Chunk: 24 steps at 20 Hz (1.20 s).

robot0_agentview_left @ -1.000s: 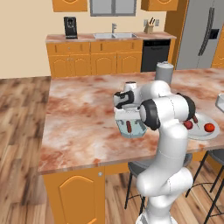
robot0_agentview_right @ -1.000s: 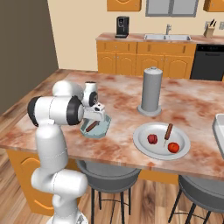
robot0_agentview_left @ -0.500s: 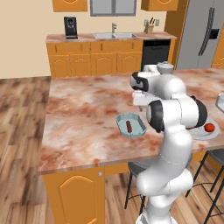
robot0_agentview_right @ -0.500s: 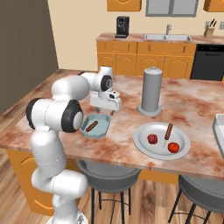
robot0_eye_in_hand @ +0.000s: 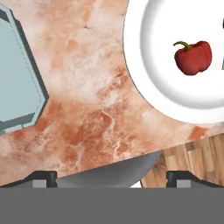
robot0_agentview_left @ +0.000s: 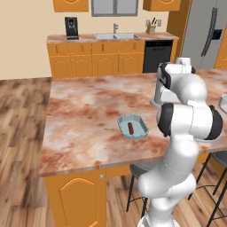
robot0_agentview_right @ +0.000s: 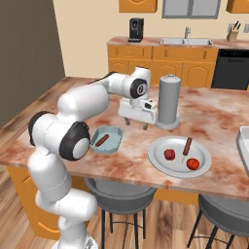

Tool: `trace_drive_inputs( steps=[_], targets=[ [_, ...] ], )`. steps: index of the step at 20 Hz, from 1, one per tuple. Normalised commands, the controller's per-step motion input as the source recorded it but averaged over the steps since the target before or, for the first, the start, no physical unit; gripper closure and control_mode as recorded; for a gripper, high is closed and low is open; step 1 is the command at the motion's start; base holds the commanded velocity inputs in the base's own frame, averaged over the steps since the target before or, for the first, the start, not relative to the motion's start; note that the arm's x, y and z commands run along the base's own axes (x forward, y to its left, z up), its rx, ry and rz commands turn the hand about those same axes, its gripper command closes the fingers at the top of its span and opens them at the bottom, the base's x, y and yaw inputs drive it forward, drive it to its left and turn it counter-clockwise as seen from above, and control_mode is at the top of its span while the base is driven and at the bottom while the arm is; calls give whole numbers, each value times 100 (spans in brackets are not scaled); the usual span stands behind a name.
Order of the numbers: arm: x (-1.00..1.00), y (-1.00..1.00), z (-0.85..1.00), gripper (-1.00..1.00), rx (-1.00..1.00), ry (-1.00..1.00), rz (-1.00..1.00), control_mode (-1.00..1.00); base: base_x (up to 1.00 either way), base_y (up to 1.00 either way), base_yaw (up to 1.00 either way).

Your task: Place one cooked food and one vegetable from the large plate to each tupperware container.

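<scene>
Claw (robot0_agentview_right: 136, 125) spread wide and empty over veined marble counter (robot0_agentview_right: 219, 112), glossy red pepper (robot0_eye_in_hand: 193, 57) on smooth round plate (robot0_eye_in_hand: 144, 78), pale-blue octagonal tub (robot0_eye_in_hand: 17, 78)

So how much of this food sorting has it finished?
Done: one sausage lies in the blue tub. In hand: nothing; the open gripper hovers over the counter between tub and plate. Left: another sausage and two red vegetables sit on the plate, so the tub lacks its vegetable.
</scene>
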Motion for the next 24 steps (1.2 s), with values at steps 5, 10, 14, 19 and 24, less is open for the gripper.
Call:
trace_drive_inputs(
  steps=[5, 10, 14, 19, 24],
  targets=[
    [-16, -27, -40, -100, 3, -2, 1, -100, 0, 0, 0],
    [45, -70, -4, -100, 3, 7, 8, -100, 0, 0, 0],
    [12, -51, -15, -100, 0, 8, 2, -100, 0, 0, 0],
    [8, -28, -27, -100, 9, -1, -17, -100, 0, 0, 0],
    [37, -38, -48, -100, 12, 0, -24, -100, 0, 0, 0]
  ],
)
